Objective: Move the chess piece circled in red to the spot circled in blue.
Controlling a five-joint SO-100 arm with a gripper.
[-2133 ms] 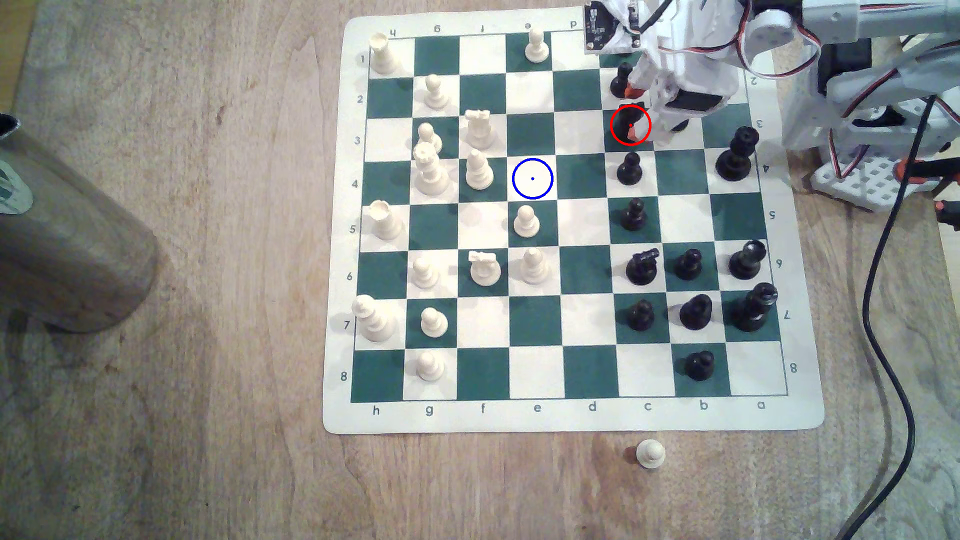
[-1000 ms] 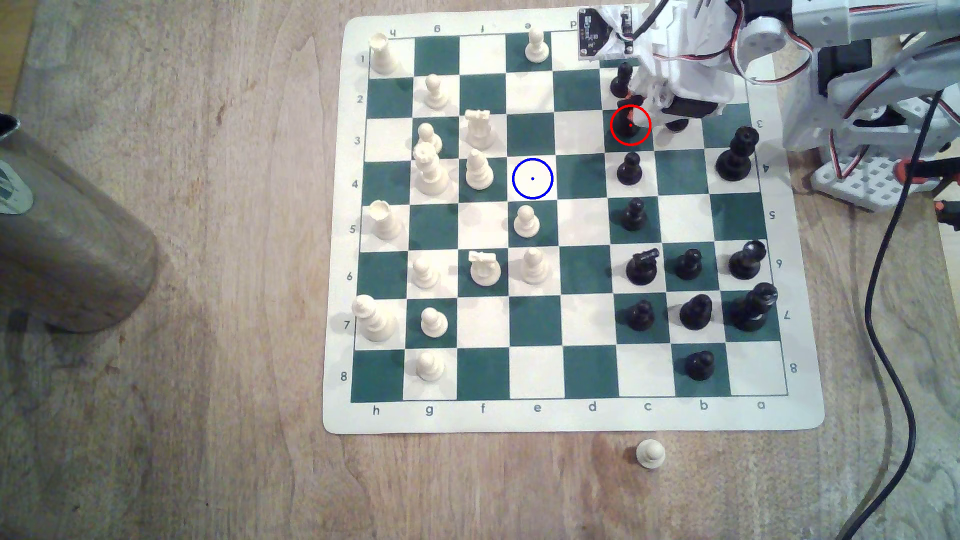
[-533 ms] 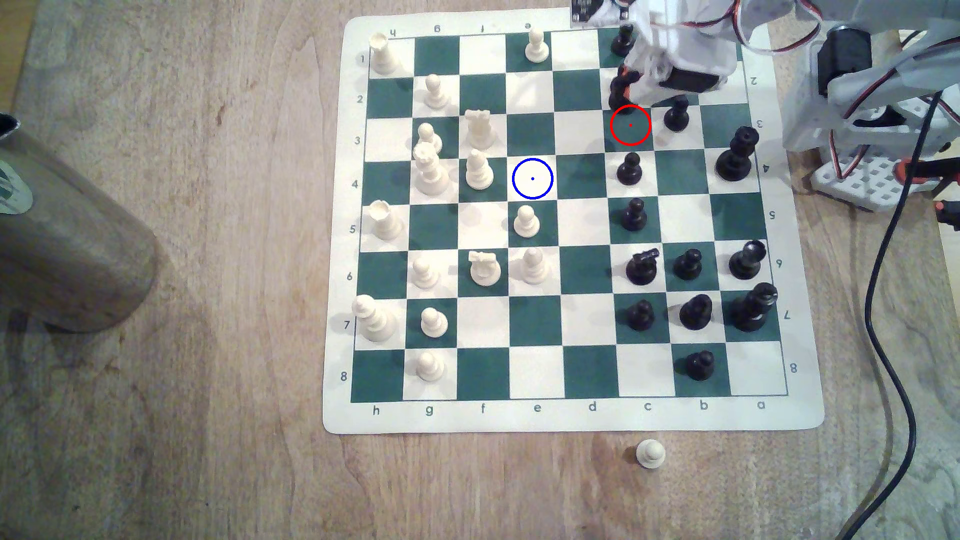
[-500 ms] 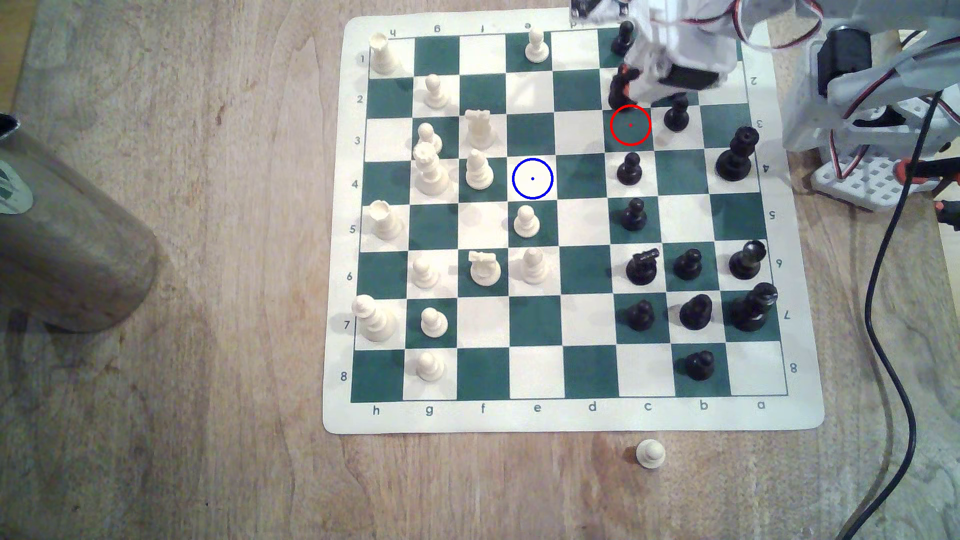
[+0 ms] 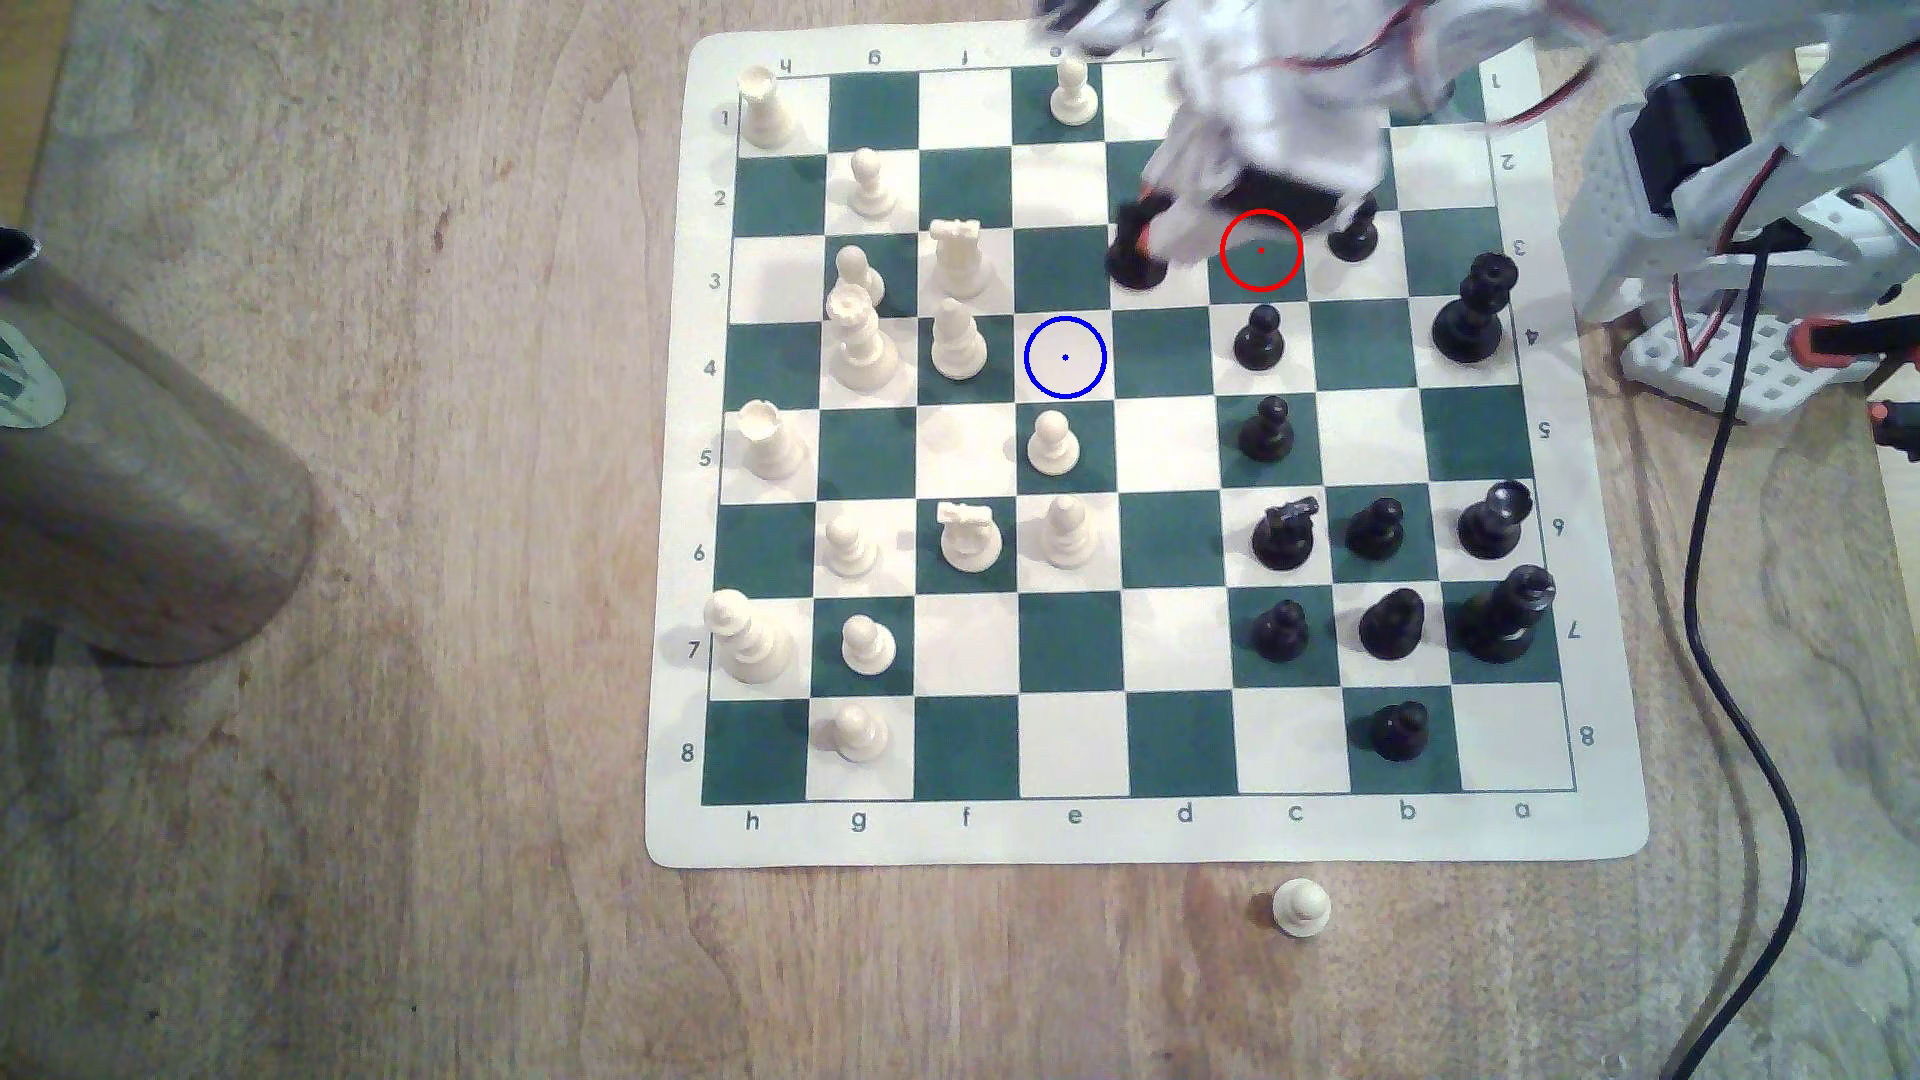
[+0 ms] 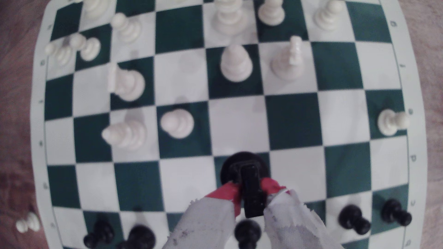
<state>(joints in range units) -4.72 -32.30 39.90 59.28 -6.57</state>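
Exterior view: black chess piece (image 5: 1135,254) between jaws, short of blue-ringed square (image 5: 1065,357)

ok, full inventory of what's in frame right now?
chessboard mat: 1, green and cream, on wooden table
white pieces: 15, board's half on the exterior view's left
white pawn: 1, off the mat, on the table
black pieces: 11 standing, exterior view's right; arm may hide more
held black piece: 1, just left of red ring in exterior view
red ring: 1, green square, unoccupied
blue-ringed spot: 1, cream square, bare
metal cylinder: 1, exterior view's left
cable: 1, black, exterior view's right
arm: 1, white
fingers: red-tipped, shut on held black piece
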